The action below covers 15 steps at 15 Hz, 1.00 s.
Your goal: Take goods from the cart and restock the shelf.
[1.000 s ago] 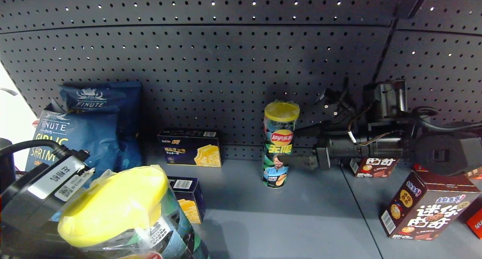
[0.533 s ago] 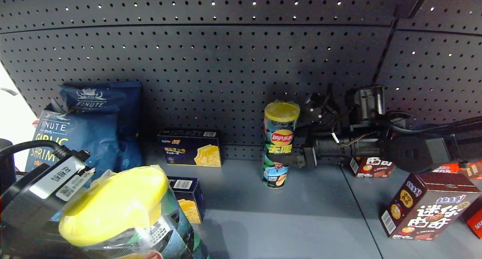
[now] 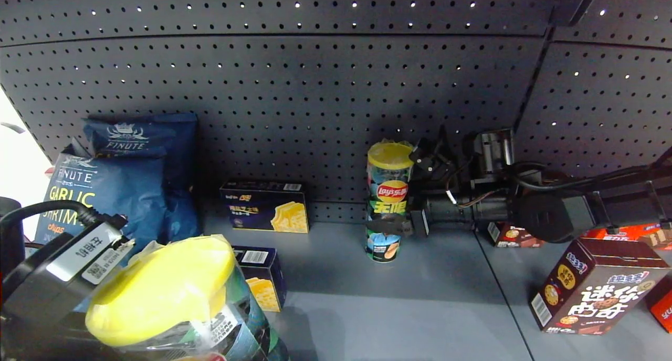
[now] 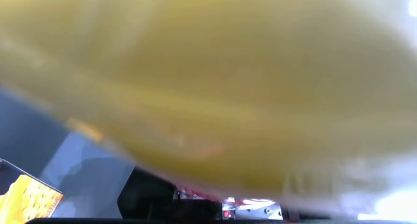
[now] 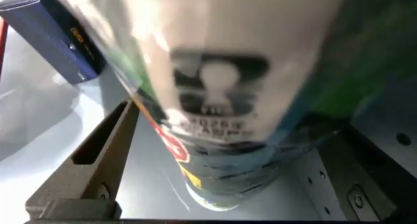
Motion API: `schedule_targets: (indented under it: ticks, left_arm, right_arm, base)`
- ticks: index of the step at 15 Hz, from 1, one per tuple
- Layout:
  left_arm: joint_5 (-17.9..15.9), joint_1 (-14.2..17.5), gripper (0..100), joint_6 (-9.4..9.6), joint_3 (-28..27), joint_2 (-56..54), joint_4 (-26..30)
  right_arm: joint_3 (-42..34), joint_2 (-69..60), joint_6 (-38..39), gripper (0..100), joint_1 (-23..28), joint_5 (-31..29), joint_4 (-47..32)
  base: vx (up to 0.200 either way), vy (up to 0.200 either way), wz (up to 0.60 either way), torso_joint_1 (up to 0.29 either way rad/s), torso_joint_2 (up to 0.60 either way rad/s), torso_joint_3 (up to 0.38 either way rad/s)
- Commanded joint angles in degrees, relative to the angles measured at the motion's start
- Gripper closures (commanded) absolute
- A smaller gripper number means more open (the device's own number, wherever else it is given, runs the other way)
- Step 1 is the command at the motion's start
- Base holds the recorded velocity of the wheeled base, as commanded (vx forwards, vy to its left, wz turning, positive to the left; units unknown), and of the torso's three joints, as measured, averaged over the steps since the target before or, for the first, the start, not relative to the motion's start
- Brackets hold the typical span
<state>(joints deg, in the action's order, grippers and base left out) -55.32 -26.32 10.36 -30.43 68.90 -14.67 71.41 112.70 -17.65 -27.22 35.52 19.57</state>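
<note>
A chips can with a yellow lid (image 3: 389, 193) stands upright on the grey shelf (image 3: 420, 308), close to the pegboard back wall. My right gripper (image 3: 389, 227) comes in from the right at the can's lower half, open, with a finger on either side of it. In the right wrist view the can (image 5: 221, 120) sits between the fingers (image 5: 98, 165), with a small gap on one side. A second chips can with a yellow lid (image 3: 163, 287) is held up at the near left, my left gripper (image 3: 215, 335) shut on it. Its lid (image 4: 208, 74) is pressed up close in the left wrist view.
Blue snack bags (image 3: 121, 177) lean at the shelf's left. Two dark blue wafer boxes (image 3: 265, 206) (image 3: 262, 277) lie left of the standing can. To its right are a brown biscuit box (image 3: 598, 293), a smaller one (image 3: 512, 235) and a red box (image 3: 662, 308).
My right arm has slid left along the shelf until its fingers straddle the standing can. The held can at the left has sunk very slightly.
</note>
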Motion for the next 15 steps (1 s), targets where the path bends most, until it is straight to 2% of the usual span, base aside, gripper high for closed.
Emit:
schedule_targets:
  ticks: [1,2,6,12,15]
  left_arm:
    - [0.0,0.0,100,0.01,0.2,0.1,0.0]
    - [-0.1,0.0,100,-0.08,0.2,0.1,0.0]
    - [-0.1,0.1,100,0.01,1.2,-0.3,-0.1]
    - [0.1,0.2,100,-0.08,1.5,-1.8,-0.1]
    - [0.3,0.2,100,-1.92,1.2,-2.1,-0.7]
  right_arm:
    - [-0.1,0.9,0.0,0,-0.1,0.0,0.6]
    - [-0.2,1.6,0.2,100,-0.4,-0.7,1.2]
    - [-1.9,-1.1,0.2,100,-0.6,-0.7,1.1]
    - [-10.8,-10.0,0.3,100,-1.8,-2.5,0.6]
    - [-15.0,-14.6,1.3,100,-1.8,-2.7,1.0]
  base:
    - [0.0,0.0,0.0,0.0,0.0,0.0]
    - [0.0,0.0,0.0,0.0,0.0,0.0]
    - [0.0,0.0,0.0,0.0,0.0,0.0]
    - [0.0,0.0,0.0,0.0,0.0,0.0]
    - [0.0,0.0,0.0,0.0,0.0,0.0]
